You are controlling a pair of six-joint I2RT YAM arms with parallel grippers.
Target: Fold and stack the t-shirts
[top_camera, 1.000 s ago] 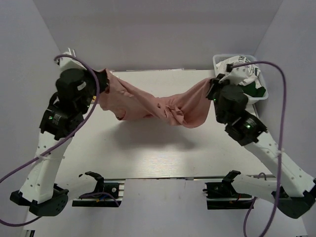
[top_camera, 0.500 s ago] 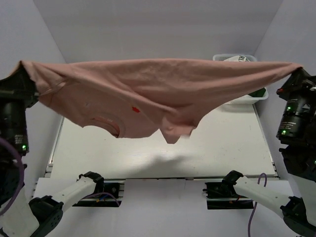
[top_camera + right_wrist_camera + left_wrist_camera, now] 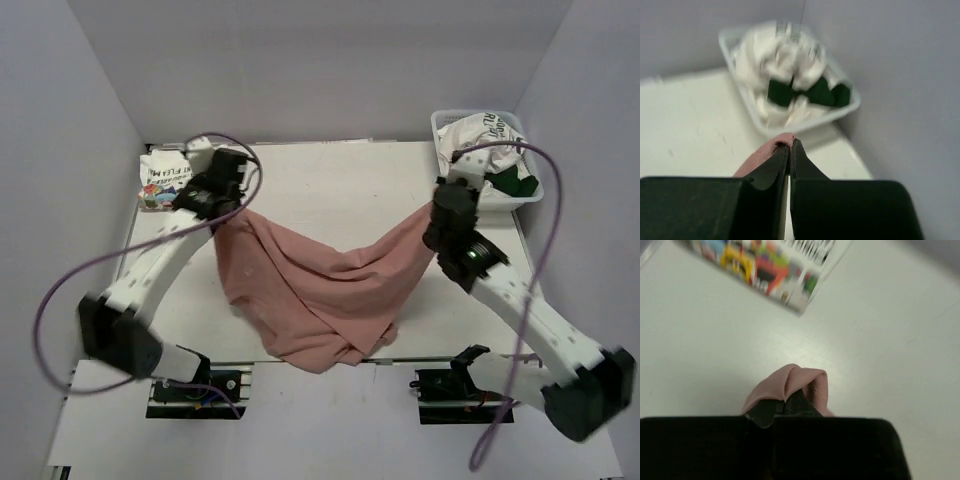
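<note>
A dusty-pink t-shirt (image 3: 320,295) hangs between both grippers and sags onto the table, its lower edge near the front. My left gripper (image 3: 222,205) is shut on one corner of it; the pink fold shows at the fingertips in the left wrist view (image 3: 800,382). My right gripper (image 3: 437,205) is shut on the other corner, seen pinched in the right wrist view (image 3: 782,140). A folded white t-shirt with colourful cartoon print (image 3: 160,180) lies at the back left, also in the left wrist view (image 3: 775,265). White and dark green t-shirts (image 3: 495,150) fill the basket.
The white lattice basket (image 3: 445,125) stands at the back right corner, also in the right wrist view (image 3: 740,65). Grey walls enclose the table on three sides. Purple cables loop from both arms.
The arms swung the pink t-shirt up, spread it wide and high, then brought it down. It now droops lower and nearer the front of the table than a second ago.
</note>
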